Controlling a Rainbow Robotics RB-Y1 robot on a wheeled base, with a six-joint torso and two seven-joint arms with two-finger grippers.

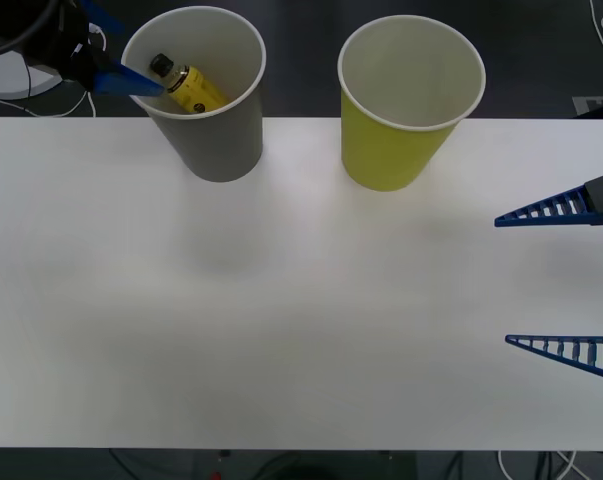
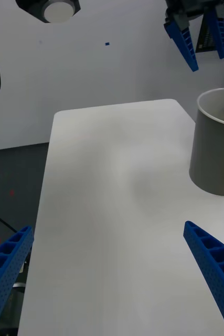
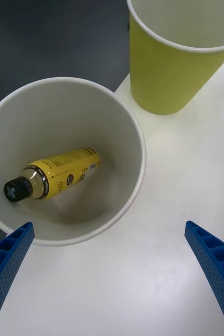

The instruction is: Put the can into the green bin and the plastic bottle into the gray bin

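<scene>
The bottle (image 3: 53,174) lies on its side inside the gray bin (image 1: 224,150), cap toward the wall, label up — that half of the task looks done. The left gripper (image 2: 195,39) hangs above that bin with its 2 fingers spread and nothing between them; in the front view 1 blue finger (image 1: 121,80) shows just at the bin's far-left rim. The right gripper (image 1: 561,280) hovers high at the right side of the table (image 1: 281,330), well apart from both bins, also released and empty.

The green bin (image 1: 401,140) stands upright just beside the gray one, and what shows of its inside is bare. No can is to be seen on the table, so the can step seems not yet done, or the can lies somewhere hidden — I cannot tell which.

The main risk, as I judge it, is the left finger close to the gray rim. These are light paper cups: if the arm pulls away sideways and not upward, the finger could catch the rim and tip the bin, spilling the bottle out. A tipping gray bin could also knock the green one, since the 2 stand near each other. A lesser risk: the right arm sweeping across toward the bins could nudge the green bin off its spot.
</scene>
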